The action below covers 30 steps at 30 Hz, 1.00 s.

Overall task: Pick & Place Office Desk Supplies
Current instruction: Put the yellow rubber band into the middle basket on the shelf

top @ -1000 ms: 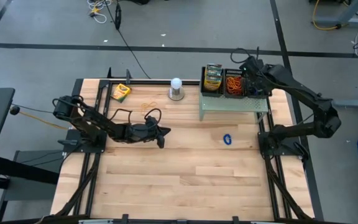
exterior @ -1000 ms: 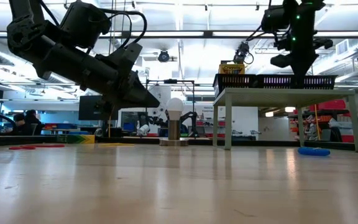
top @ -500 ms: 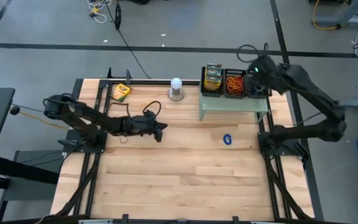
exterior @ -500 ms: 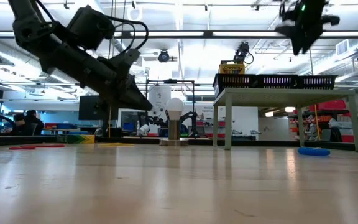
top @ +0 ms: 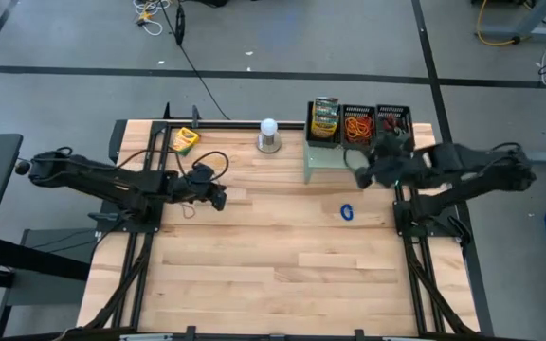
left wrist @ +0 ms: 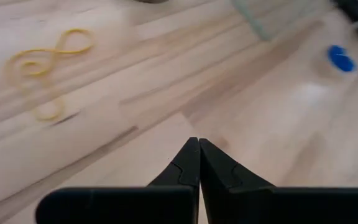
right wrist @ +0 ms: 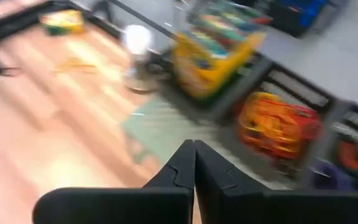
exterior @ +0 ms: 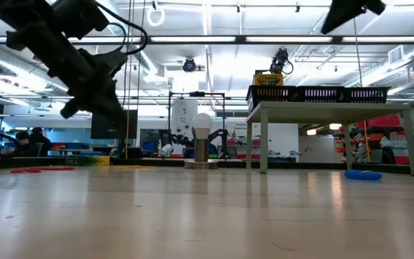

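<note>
While raised, both pincers [left wrist: 198, 163] [right wrist: 194, 163] closed (empty).

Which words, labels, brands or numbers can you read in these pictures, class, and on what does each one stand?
None can be read.
Crayon box on the table: printing too small to read.
Crayon boxes in the basket: printing too small in the high view, blurred in the right wrist view.
Room behind the table in the low view: any signs are too small to read.
</note>
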Tool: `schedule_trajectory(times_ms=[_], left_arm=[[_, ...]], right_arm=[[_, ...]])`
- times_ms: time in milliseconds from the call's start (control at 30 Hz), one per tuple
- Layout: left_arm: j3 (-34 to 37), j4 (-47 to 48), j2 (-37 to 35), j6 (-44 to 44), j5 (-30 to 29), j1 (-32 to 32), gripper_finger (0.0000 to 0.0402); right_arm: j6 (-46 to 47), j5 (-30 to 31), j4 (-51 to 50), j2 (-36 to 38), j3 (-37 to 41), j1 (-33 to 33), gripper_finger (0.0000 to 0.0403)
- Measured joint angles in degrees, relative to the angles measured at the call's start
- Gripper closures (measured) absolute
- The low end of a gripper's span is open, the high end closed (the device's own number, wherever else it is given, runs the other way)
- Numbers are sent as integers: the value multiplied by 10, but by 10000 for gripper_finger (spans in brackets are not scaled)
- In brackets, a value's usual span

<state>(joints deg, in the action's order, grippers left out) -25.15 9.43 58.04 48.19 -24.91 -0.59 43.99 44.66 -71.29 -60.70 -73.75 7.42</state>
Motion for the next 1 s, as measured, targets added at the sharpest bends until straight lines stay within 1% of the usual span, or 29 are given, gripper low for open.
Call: schedule_trajectory(times_ms=[133,233,367,433,533,667,833,933,1000], left_arm=[[-44,108,6,29,-16,7,398],[-76,192,20,59,-2,30,398],[-98,277,26,82,64,69,390],[-100,320,26,81,90,78,375],[-93,373,26,86,116,87,343],[-59,386,36,105,143,90,290],[-19,361,52,133,148,90,230],[-8,355,52,135,146,90,207],[-7,356,52,131,142,90,200]], right_arm=[[-17,10,96,-20,38,62,391],[-33,10,169,-30,67,87,392],[-33,11,231,-30,96,99,398],[-32,10,238,-30,102,99,398],[-24,11,240,-30,102,99,395],[-24,13,240,-30,102,99,393],[-28,12,242,-30,102,99,395],[-29,12,242,-30,102,99,394],[-35,12,243,-30,102,99,394]])
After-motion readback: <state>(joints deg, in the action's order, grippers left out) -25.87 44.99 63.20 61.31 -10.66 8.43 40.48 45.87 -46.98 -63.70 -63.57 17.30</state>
